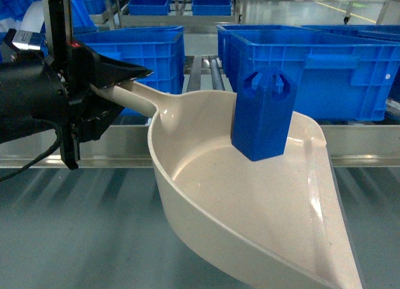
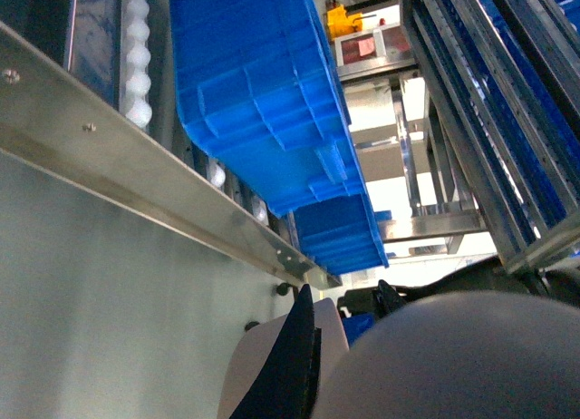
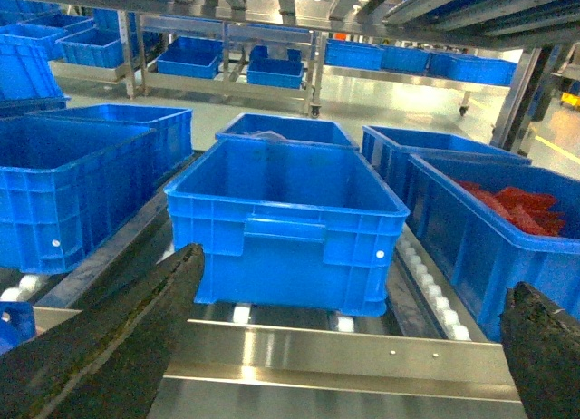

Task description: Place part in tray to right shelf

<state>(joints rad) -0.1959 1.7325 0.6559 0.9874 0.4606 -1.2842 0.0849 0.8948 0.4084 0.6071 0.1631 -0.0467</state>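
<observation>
The beige tray (image 1: 250, 226) hangs in the air in front of the right shelf (image 1: 362, 142), tilted down towards me. My left gripper (image 1: 119, 82) is shut on its long handle (image 1: 134, 95). The blue part (image 1: 262, 117) stands upright inside the tray near its far rim. In the left wrist view a black finger (image 2: 290, 365) lies against the pale handle (image 2: 249, 374). My right gripper (image 3: 355, 272) is out of the head view. Its own camera shows both dark fingers (image 3: 118, 337) spread wide with nothing between them, facing the shelf's steel front rail (image 3: 344, 346).
Large blue crates (image 1: 312, 70) sit on the white roller tracks behind the rail. One crate (image 3: 285, 224) is straight ahead of the right gripper, and another to its right holds red pieces (image 3: 507, 201). More racks with blue bins stand further back.
</observation>
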